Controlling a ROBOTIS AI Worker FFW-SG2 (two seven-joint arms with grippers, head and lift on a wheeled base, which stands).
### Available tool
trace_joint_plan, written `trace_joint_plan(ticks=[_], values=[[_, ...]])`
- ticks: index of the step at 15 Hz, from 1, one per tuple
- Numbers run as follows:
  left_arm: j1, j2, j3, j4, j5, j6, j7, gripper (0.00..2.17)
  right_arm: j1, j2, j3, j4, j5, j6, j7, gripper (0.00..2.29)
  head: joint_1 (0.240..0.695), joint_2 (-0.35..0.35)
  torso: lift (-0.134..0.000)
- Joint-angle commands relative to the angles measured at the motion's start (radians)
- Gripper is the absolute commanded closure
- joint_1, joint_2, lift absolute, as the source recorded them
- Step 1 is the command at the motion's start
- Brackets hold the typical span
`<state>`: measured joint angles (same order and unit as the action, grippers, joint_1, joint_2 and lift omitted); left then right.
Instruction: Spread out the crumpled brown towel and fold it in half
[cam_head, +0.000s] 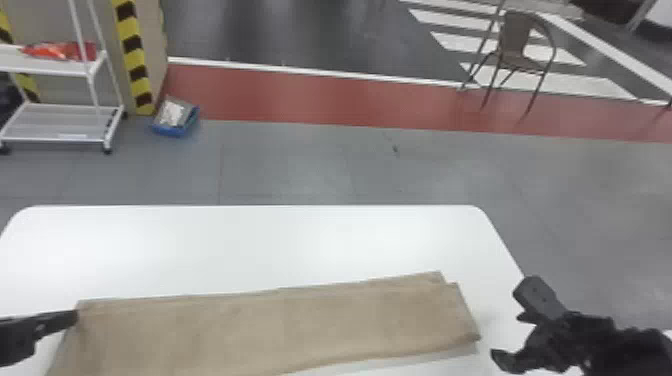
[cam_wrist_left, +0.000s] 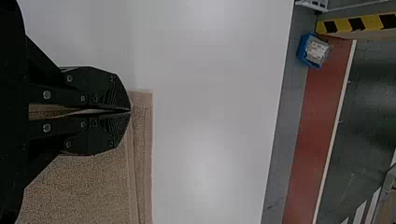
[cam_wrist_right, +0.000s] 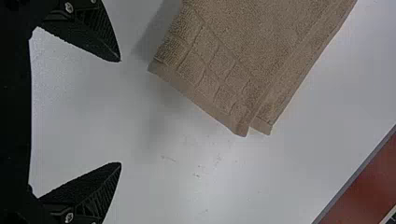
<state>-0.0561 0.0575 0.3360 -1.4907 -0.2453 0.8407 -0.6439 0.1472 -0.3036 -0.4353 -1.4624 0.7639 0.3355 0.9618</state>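
While my left gripper (cam_head: 75, 318) is shut just over the brown towel's left end, close to the far corner, my right gripper (cam_head: 506, 324) stands just beyond the towel's right end, apart from it; in my left wrist view the jaws of my left gripper (cam_wrist_left: 130, 110) come together at the tips, with cloth showing in the slim gap behind them; in my right wrist view the jaws of my right gripper (cam_wrist_right: 120, 112) are spread wide, with nothing between them but a view of the white table (cam_head: 250, 240). The towel lies as a long, folded strip across the near part of the table, its layers slightly offset at the right end, so that one corner peeks out past another; a woven band of squares runs along that end, and a thin strip of shadow follows its near edge. Beyond the table, on the floor to the left, sits a blue bin (cam_head: 172, 131) with a clear plastic bag (cam_head: 172, 112) in it; near it are a striped pillar (cam_head: 132, 50) and a white wheeled cart (cam_head: 45, 66) bearing an orange-red package (cam_head: 60, 51); a brown armchair (cam_head: 515, 37) stands farther off, to the right.
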Motion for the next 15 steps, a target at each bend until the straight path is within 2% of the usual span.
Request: trace_joint_plan(ticks=[1,2,3,6,8,12,14,15], values=[[0.005,-0.001,0.015,-0.006,0.003,0.002,0.004,0.52,0.000,0.000,0.001,-0.001,0.000,0.001,0.000,0.09,0.695,-0.238,0.000],[0.005,-0.001,0.017,-0.008,0.001,0.039,-0.005,0.21,0.000,-0.002,0.001,-0.001,0.002,0.001,0.002,0.09,0.695,-0.232,0.000],[0.005,-0.001,0.015,-0.008,0.000,0.054,-0.008,0.16,0.000,-0.003,0.000,-0.001,0.000,0.001,0.002,0.09,0.695,-0.227,0.000],[0.012,-0.002,0.008,-0.006,0.000,0.054,-0.007,0.17,-0.005,-0.002,0.003,-0.001,0.003,0.004,0.002,0.09,0.695,-0.233,0.000],[0.012,-0.002,0.006,-0.005,0.000,0.054,0.000,0.32,-0.005,0.000,0.004,0.002,0.005,0.004,0.002,0.09,0.695,-0.236,0.000],[0.010,0.002,-0.008,-0.006,0.001,0.024,-0.002,0.35,-0.005,-0.002,0.003,0.014,0.005,-0.002,-0.001,0.09,0.695,-0.236,0.000],[0.010,0.002,-0.012,0.003,0.000,0.012,-0.005,0.48,-0.009,-0.002,0.003,0.022,0.005,-0.008,-0.003,0.09,0.695,-0.238,0.000],[0.007,0.004,-0.017,0.006,-0.003,0.012,-0.003,0.48,-0.012,-0.002,0.003,0.027,0.005,-0.008,-0.003,0.09,0.695,-0.241,0.000]])
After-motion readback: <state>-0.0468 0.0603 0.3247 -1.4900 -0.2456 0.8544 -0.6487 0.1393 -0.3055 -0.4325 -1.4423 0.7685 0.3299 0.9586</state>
